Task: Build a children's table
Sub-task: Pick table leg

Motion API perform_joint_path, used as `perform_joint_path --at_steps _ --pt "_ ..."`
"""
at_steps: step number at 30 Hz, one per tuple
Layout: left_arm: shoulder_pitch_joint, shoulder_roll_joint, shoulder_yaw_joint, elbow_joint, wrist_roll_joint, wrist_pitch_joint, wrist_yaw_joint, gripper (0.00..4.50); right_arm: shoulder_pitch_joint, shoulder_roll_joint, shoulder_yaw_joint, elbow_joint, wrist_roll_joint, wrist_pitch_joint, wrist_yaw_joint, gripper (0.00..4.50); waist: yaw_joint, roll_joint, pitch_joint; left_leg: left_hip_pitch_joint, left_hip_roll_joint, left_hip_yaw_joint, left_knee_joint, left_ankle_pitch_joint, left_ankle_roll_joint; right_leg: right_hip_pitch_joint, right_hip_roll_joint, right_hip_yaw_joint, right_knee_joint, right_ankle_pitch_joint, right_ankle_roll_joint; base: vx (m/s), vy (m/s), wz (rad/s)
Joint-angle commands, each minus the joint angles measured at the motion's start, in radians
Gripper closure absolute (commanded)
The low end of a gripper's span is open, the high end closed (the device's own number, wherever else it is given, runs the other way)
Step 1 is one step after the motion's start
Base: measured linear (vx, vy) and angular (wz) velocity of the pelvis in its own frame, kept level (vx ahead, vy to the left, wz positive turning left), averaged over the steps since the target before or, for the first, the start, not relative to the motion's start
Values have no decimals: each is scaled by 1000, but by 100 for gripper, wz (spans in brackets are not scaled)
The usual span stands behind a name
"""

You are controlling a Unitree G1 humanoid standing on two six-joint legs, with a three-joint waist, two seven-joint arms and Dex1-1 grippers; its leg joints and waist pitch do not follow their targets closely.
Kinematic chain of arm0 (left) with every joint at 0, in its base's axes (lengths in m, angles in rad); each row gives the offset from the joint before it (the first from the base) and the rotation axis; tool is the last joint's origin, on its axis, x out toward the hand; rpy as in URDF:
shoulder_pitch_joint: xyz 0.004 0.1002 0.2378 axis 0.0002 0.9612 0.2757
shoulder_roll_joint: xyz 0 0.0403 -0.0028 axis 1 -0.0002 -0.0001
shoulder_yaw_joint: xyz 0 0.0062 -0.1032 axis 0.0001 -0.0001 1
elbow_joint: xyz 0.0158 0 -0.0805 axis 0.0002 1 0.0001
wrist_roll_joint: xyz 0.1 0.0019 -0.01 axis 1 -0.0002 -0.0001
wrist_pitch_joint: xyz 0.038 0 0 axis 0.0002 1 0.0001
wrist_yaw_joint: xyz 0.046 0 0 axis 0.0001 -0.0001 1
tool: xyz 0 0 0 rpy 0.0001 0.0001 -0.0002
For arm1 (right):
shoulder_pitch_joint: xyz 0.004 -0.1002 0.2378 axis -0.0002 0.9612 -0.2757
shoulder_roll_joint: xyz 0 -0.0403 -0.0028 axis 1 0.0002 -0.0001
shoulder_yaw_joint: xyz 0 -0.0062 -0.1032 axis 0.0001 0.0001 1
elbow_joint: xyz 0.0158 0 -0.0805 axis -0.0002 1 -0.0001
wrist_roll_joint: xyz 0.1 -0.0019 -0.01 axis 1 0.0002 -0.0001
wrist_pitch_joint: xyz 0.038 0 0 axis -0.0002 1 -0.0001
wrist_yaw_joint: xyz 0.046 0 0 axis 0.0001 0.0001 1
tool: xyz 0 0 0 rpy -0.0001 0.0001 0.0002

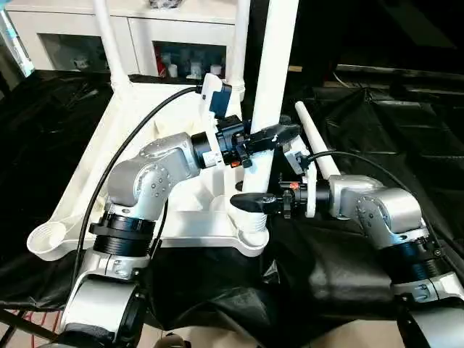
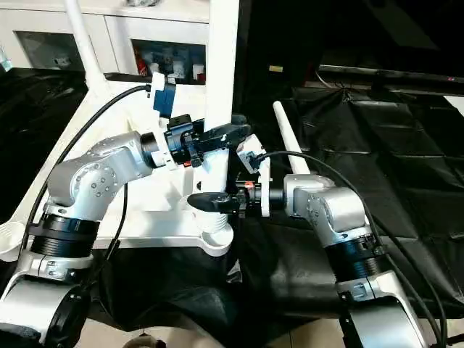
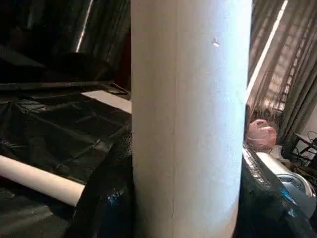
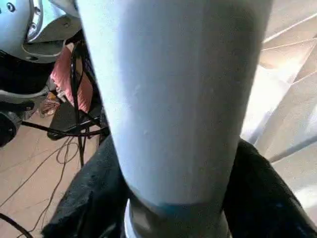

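Right now I have both grippers on one white leg (image 1: 274,80) that stands up in the near right corner socket (image 1: 251,225) of the upside-down tabletop (image 1: 138,123). My left gripper (image 1: 267,138) is clamped around the leg higher up, with its black fingers (image 3: 106,198) touching both sides of it. My right gripper (image 1: 255,202) sits lower, just above the socket, and its fingers (image 4: 86,198) hug the leg on both sides too, but I cannot tell if they are pressing hard or just resting there. I think the leg could go wrong in two ways. If I push down while it leans a bit, it may jam in the socket and not go all the way in. If one gripper lets go too soon, the tall leg could tip over, because it looks only partly seated. The tabletop could also slide on the black cloth (image 1: 377,130) when I push, since nothing holds it down. Counting the legs, I see four: the one I hold, two more standing at the far side (image 1: 109,40) (image 1: 241,43), and one lying loose on the cloth to the right (image 1: 315,141). One socket at the near left corner (image 1: 51,239) is empty, and there is one tabletop.
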Motion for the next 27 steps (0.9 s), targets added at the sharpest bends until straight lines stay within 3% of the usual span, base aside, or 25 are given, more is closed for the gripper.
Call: perform_joint_path --at_steps 1,7,9,12,14,15,17,18,19,21,23,24,25,26,27 --pt "6 1 -19 -35 -12 11 -18 265 -9 -9 -23 -1 9 -9 -10 239 4 -1 -83 8 32 -7 -55 -150 26 67 -67 51 -72 -261 -144 0 0 0" --pt "4 3 -17 -30 -10 8 -15 265 -7 -7 -21 -1 8 -10 -8 250 4 0 -83 8 32 -7 -55 -152 26 67 -67 51 -73 -266 -140 0 0 0" --pt "3 5 -21 -29 1 9 -2 209 -7 -6 -21 0 5 -14 -9 250 4 0 -83 8 32 -7 -55 -149 26 68 -67 51 -72 -259 -142 0 0 0" --pt "-1 2 -15 -27 -10 32 8 192 -6 -3 -22 1 1 -21 -14 251 3 2 -83 8 32 -8 -55 -151 25 67 -67 51 -71 -253 -146 0 0 0" --pt "-5 -12 1 -17 4 -13 31 160 -3 4 -29 3 0 -33 -25 255 3 0 -83 8 33 -7 -55 -154 25 68 -67 51 -73 -255 -147 0 0 0" --pt "-15 -44 39 16 20 -104 70 151 0 21 -45 6 3 -49 -48 256 4 0 -83 7 33 -8 -56 -152 26 68 -68 52 -74 -253 -147 0 0 0" --pt "-25 -77 86 35 0 -167 89 144 2 37 -62 8 10 -60 -67 257 4 0 -84 6 32 -8 -54 -154 23 69 -69 51 -75 -250 -148 0 0 0" --pt "-39 -107 139 53 -34 -189 131 143 2 54 -81 10 18 -68 -89 257 5 4 -84 5 30 -7 -53 -154 23 69 -70 51 -75 -249 -149 0 0 0" --pt "-51 -132 191 66 -75 -206 159 143 4 76 -106 11 32 -76 -113 257 5 -1 -85 3 29 -6 -51 -156 24 71 -69 50 -75 -246 -153 0 0 0" --pt "-59 -147 234 77 -113 -212 176 143 7 99 -130 9 44 -89 -139 257 4 1 -86 5 30 -9 -54 -160 25 70 -68 48 -75 -253 -152 0 0 0" --pt "-62 -149 260 87 -135 -217 181 143 12 115 -145 8 48 -103 -160 257 5 10 -85 8 31 -10 -55 -166 27 68 -67 48 -73 -250 -149 0 0 0" --pt "-61 -146 271 90 -145 -218 181 143 17 123 -151 5 47 -116 -175 257 3 7 -83 7 31 -8 -55 -167 27 66 -66 49 -75 -250 -146 0 0 0" --pt "-58 -138 279 91 -152 -219 177 143 24 133 -158 0 44 -130 -194 257 3 16 -84 9 30 -9 -56 -177 20 65 -65 48 -78 -254 -146 0 0 0" --pt "-36 -104 255 77 -123 -218 141 143 39 143 -162 -2 18 -161 -234 257 2 14 -85 10 30 -9 -56 -179 19 65 -64 48 -77 -251 -145 0 0 0" --pt "-17 -78 228 65 -89 -219 118 143 48 144 -161 -1 -7 -186 -262 257 4 33 -85 12 32 -14 -60 -183 10 63 -66 48 -74 -253 -138 0 0 0"
